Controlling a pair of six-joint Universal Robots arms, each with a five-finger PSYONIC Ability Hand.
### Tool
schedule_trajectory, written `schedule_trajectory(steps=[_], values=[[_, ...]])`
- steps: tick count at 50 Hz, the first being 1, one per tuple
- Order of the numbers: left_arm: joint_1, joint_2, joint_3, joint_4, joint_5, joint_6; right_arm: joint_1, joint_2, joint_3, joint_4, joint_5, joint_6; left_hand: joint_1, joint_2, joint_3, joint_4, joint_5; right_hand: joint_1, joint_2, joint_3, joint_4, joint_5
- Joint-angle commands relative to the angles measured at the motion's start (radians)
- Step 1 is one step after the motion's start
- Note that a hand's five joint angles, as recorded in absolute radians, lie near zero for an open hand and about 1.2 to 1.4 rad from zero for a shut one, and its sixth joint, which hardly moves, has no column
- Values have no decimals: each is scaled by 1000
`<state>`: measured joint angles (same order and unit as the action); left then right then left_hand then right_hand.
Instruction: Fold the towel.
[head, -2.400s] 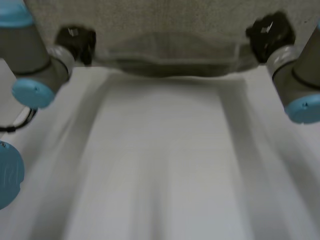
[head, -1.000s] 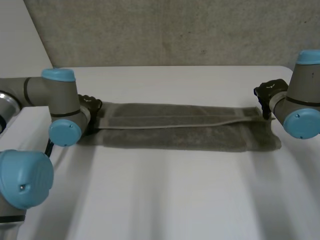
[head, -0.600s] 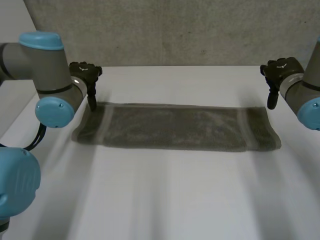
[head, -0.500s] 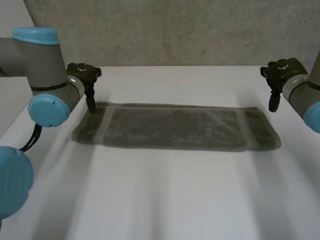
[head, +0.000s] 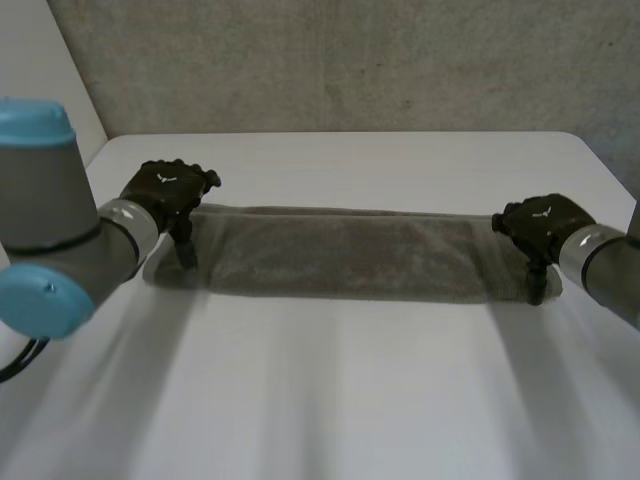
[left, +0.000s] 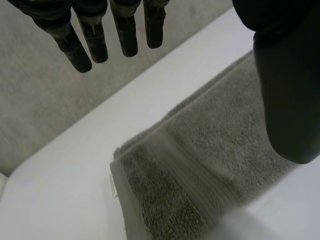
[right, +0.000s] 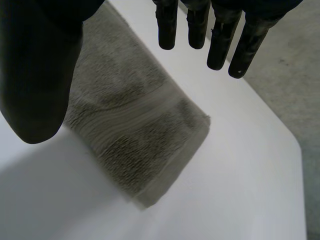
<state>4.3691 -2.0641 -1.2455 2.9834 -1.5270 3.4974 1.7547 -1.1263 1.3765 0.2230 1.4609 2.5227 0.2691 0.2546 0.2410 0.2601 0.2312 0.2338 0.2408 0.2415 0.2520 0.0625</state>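
The grey-brown terry towel (head: 340, 262) lies flat as a long folded strip across the white table (head: 330, 400). 1 black hand is poised over each short end. The left hand (head: 165, 195) hovers at the left end, its fingers (left: 127, 30) straight, apart from the thumb and holding nothing. The right hand (head: 540, 225) matches it at the right end (fingers (right: 220, 35) straight, empty). The likely trouble is a pinch that catches only the top layer, so the layers peel apart on lifting. Uneven grips at the 2 ends would skew the next fold. A rough grey wall (head: 330, 60) stands behind the table, well clear, and nothing visible blocks either hand.
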Motion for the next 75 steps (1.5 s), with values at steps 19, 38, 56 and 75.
schedule_trajectory(steps=[19, 38, 56, 75], values=[[-28, 108, -388, 482, 71, -90, -78, 223, 85, -362, -17, -53, -88, -73, -60, -79, -225, 885, 878, 877, 867, 882], [-26, 124, -402, 485, 76, -92, -263, 189, -23, -300, 113, -171, -88, -73, -60, -79, -225, 1162, 1155, 1155, 1144, 1159], [-29, 141, -400, 482, 68, -94, 143, 123, -274, -297, 131, -277, -88, -73, -60, -79, -225, 1162, 1155, 1155, 1144, 1159], [-26, 136, -400, 480, 67, -92, 549, 378, -294, -350, -14, -309, -91, -76, -63, -82, -227, 1162, 1155, 1155, 1144, 1159]])
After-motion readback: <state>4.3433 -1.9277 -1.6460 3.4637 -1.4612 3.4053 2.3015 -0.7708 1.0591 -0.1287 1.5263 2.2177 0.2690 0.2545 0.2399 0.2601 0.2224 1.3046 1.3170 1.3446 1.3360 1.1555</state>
